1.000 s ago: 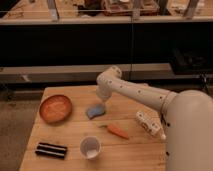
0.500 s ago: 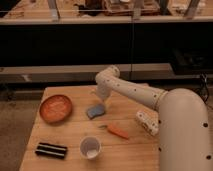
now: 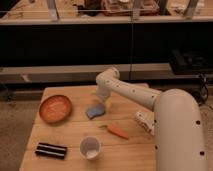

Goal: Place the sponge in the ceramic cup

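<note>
The end effector (image 3: 103, 99) has dropped closer above the sponge (image 3: 95, 111).

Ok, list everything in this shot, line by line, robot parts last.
table: one, light wood, fills the lower middle
plate: one, orange, left side of the table
sponge: one, blue-lavender, mid-table, right of the plate
carrot: one, orange, in front of the sponge, to its right
cup: one, white, front centre, upright
block: one, black, ridged, front left corner
packet: one, white with specks, right side, partly behind the arm
arm: one, white, reaching in from the right
tool: one, white, just above the sponge's far right edge
</note>
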Robot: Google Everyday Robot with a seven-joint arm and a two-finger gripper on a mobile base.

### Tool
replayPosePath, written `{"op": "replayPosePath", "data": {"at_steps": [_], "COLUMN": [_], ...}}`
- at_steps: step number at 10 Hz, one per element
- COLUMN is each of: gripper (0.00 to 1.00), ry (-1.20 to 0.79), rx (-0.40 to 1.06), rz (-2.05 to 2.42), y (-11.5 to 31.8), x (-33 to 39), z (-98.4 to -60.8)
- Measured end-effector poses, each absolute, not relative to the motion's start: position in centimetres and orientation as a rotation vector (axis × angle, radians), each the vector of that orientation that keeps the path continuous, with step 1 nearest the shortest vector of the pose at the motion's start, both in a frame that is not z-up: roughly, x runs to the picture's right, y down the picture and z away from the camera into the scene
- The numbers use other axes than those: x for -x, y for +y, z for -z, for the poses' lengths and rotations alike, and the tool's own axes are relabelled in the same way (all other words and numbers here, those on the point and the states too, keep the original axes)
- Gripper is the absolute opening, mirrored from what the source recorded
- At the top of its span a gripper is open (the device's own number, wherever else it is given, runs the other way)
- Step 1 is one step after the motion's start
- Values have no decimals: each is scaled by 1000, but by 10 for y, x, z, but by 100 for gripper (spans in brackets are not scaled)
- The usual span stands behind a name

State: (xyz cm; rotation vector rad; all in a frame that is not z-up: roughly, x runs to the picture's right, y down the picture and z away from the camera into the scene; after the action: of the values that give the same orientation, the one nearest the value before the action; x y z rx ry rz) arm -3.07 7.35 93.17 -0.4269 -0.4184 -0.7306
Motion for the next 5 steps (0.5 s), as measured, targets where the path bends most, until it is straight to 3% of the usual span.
{"op": "replayPosePath", "data": {"at_steps": [5], "gripper": [80], "ry": [-420], "rx": [425], "rz": [746], "y": [80], "x": [31], "z": [-940]}}
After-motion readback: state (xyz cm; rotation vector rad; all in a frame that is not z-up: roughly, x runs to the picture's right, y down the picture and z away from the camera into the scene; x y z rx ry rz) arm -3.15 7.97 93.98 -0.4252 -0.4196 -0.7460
